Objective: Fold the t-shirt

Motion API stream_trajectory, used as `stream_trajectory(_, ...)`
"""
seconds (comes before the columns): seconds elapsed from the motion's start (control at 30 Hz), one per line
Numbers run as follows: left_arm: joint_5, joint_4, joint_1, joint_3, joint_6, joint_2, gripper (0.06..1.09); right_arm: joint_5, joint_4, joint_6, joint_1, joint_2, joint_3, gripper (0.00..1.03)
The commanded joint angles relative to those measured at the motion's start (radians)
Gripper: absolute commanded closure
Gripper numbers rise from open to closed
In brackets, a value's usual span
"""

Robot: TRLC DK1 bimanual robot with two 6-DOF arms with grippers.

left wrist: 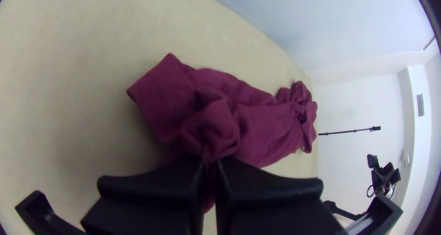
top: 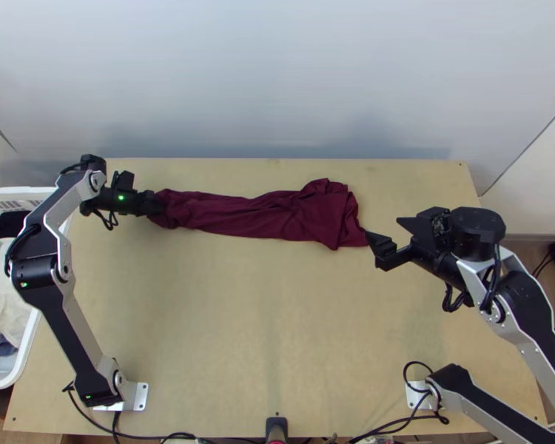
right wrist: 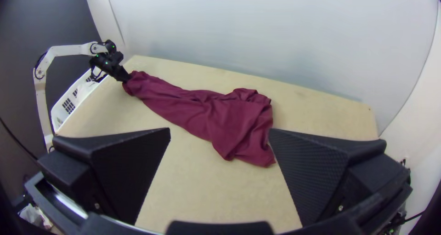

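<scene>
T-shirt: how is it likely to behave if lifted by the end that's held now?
The t-shirt will probably droop, not lift stiffly: it lies in soft, bunched creases. The wider loose end would likely trail on the table, since the left hand pinches only the opposite end.

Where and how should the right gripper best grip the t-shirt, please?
I'd pinch the t-shirt at the near corner of its wide right end, from the right: that corner juts toward the open right gripper, while the left gripper holds the bunched opposite end.
</scene>
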Motion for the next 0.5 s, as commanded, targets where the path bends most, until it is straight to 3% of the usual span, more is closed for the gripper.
stream_trajectory(0.0,0.067,0.001,-0.041,-0.099,-0.017,-0.095,1.05,0.001,-0.005,0.010,-0.015,-0.014,-0.002,0.03)
stream_trajectory(0.27,0.059,-0.030,-0.044,-0.028,-0.106,-0.239,1.05,-0.001,-0.002,0.037,-0.038,-0.070,-0.060,0.03)
stream_trajectory(0.47,-0.012,-0.036,-0.123,0.016,-0.148,-0.234,1.05,-0.001,0.001,0.053,-0.050,-0.126,-0.110,0.03)
